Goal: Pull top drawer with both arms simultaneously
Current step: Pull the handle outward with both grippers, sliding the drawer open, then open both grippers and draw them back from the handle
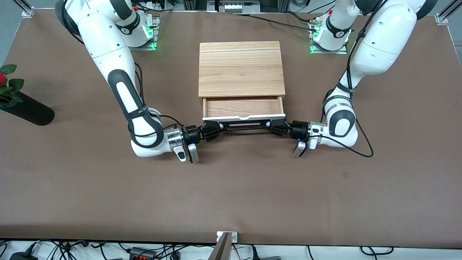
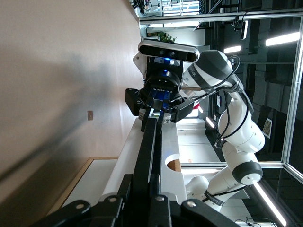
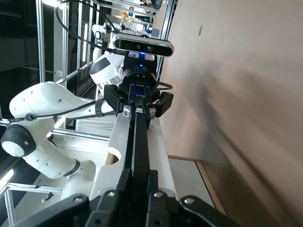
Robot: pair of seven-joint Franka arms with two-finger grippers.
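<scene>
The top drawer (image 1: pixel 242 107) stands partly pulled out of the light-wood cabinet (image 1: pixel 241 68), with its reddish-brown inside showing. Its white front panel (image 1: pixel 220 117) carries the long black bar handle (image 1: pixel 243 125). My right gripper (image 1: pixel 213 130) is shut on the handle's end toward the right arm's side. My left gripper (image 1: pixel 276 128) is shut on the other end. In the left wrist view my left gripper (image 2: pixel 150 187) clamps the bar (image 2: pixel 147 151), with the right gripper (image 2: pixel 154 113) farther along it. In the right wrist view my right gripper (image 3: pixel 139 182) clamps the bar (image 3: pixel 138 142).
A black vase (image 1: pixel 27 110) with a red rose lies near the table edge at the right arm's end. A lower white panel (image 2: pixel 90 184) of the cabinet shows under the drawer. The brown table (image 1: pixel 231 195) stretches nearer the front camera.
</scene>
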